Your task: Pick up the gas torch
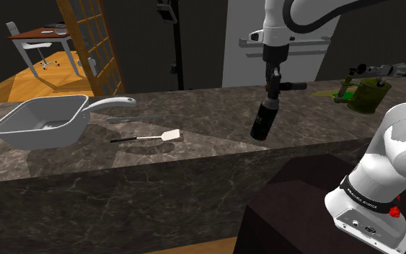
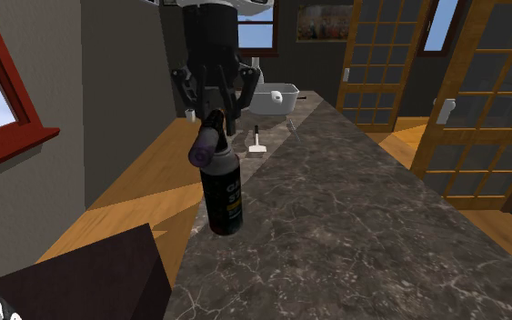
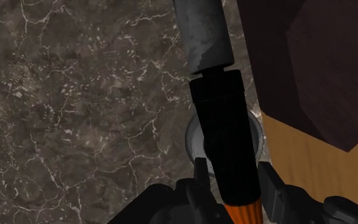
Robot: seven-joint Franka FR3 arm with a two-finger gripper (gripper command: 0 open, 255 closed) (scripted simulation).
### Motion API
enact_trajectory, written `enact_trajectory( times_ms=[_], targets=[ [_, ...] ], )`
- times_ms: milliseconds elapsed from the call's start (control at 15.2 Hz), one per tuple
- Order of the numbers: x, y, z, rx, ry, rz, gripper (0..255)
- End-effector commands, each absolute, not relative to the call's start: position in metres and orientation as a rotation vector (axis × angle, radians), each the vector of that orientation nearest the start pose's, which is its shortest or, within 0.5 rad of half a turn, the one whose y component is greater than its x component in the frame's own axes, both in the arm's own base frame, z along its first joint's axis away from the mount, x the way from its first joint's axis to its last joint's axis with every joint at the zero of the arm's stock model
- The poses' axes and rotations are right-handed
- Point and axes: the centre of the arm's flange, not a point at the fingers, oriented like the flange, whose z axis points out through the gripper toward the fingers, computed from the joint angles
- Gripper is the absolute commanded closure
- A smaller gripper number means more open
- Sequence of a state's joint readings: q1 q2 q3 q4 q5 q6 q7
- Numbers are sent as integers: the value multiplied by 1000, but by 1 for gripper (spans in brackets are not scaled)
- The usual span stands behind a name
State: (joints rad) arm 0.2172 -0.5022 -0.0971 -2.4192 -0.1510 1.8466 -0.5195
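A white robot arm reaches down over a long, dark marble bench (image 1: 208, 108). Its black end effector (image 1: 273, 85) is closed on the head end of the gas torch (image 1: 263, 119), a black canister with yellow lettering. Gripped high like this, the heavier body hangs below, tilted slightly. In the wrist view, both fingers (image 3: 268, 184) press against the torch's dark stem, beside an orange part.

The torch appears to hang clear of the stone (judged from the gap under its base in the second exterior view), so the lift looks largely done.

The torch hangs just inside the bench's long edge nearest the stand (image 1: 288, 209). Beyond that edge are the dark stand and wooden floor, so drifting that way would leave nothing under the torch if the grip slipped.

Straight up and toward the bench's middle there is bare stone and open room. A white spatula (image 1: 151, 137) lies near the same long edge, well apart from the torch. A grey pan (image 1: 42, 123) sits beyond it toward one end. A green container (image 1: 371, 94) stands near the opposite end, also well apart.
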Motion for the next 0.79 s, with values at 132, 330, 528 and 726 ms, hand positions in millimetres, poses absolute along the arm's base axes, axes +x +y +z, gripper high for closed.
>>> enact_trajectory(
  times_ms=[132,330,528,726],
  targets=[
    [388,32,504,-3025,-1104,142,255],
    [388,32,520,-3025,-1104,142,255],
    [388,32,535,-3025,-1104,142,255],
    [388,32,542,-3025,-1104,142,255]
  ],
)
